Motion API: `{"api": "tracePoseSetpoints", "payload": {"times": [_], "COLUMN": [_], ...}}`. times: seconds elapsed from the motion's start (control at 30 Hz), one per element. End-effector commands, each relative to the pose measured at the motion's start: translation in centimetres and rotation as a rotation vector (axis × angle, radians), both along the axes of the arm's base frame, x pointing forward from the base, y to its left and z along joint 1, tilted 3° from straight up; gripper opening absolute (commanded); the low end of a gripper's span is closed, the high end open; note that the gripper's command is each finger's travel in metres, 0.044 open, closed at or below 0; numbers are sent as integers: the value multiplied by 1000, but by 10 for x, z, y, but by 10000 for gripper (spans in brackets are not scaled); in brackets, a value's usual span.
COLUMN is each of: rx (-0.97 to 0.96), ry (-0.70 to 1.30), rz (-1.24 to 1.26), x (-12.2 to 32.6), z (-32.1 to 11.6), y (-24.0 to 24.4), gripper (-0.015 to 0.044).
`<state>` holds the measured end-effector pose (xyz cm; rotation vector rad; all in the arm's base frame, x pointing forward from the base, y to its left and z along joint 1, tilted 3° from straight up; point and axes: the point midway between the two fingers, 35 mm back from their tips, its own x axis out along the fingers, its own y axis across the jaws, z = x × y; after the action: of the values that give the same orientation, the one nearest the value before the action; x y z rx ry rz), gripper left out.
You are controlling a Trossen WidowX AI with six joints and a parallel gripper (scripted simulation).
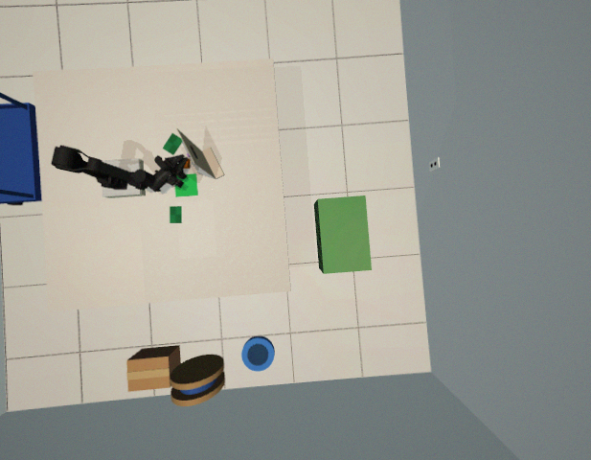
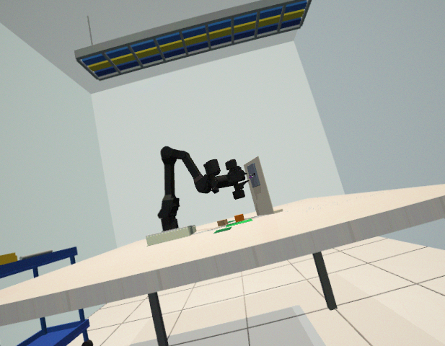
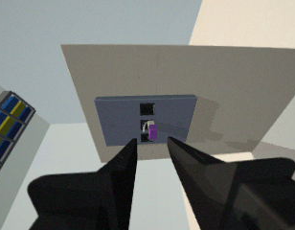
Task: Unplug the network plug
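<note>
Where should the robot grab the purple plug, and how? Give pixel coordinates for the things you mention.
I'd grip the purple plug [image 2: 251,176] [image 3: 152,132] by its two opposite sides, coming straight from the front. It sticks out of the upright panel [image 2: 265,197] [image 3: 234,81], so its back is blocked, but its front faces the open gripper [image 1: 186,171] [image 2: 247,177] [image 3: 151,141].

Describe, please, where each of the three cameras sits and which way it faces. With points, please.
Top: high above the table [image 1: 112,257] [image 2: 200,249], looking down; the black arm [image 1: 117,175] [image 2: 169,179] shows from above.
Exterior: low beside the table, tilted up towards the ceiling; it shows the arm side-on and the open gripper [image 1: 184,171] [image 2: 247,176] [image 3: 151,141].
Wrist: on the arm near the gripper, facing the upright panel [image 1: 198,155] [image 2: 265,193] [image 3: 234,91]; only the two fingers show.
Shared: top and exterior both show arm, table and panel.
</note>
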<state>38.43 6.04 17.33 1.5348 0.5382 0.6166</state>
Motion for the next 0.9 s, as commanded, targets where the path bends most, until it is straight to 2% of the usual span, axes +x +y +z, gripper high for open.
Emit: {"api": "tracePoseSetpoints", "payload": {"times": [0.0,0.37,0.43,0.87], "rx": [-4,-3,-3,-3], "ry": [-4,-5,-5,-5], "rz": [-4,-4,-4,-4], "x": [8,20,20,20], "z": [1,1,1,1], "y": [3,11,11,11], "gripper": [156,156,104,17]}}
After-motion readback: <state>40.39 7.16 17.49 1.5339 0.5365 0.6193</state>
